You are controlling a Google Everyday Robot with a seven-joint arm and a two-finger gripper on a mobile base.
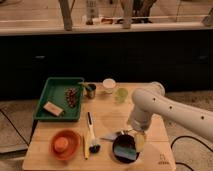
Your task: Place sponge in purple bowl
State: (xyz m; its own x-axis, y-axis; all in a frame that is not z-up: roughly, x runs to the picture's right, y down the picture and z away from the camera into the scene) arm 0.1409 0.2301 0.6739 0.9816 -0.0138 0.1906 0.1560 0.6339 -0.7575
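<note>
the gripper hangs low over the near right part of the wooden table, at the upper right rim of the purple bowl; whether it is open or closed cannot be told. the sponge lies inside the bowl, just below and slightly left of the gripper, and contact between the 2 cannot be made out. left of the gripper lie 1 brush and 1 orange bowl, with the green tray farther up left.
</note>
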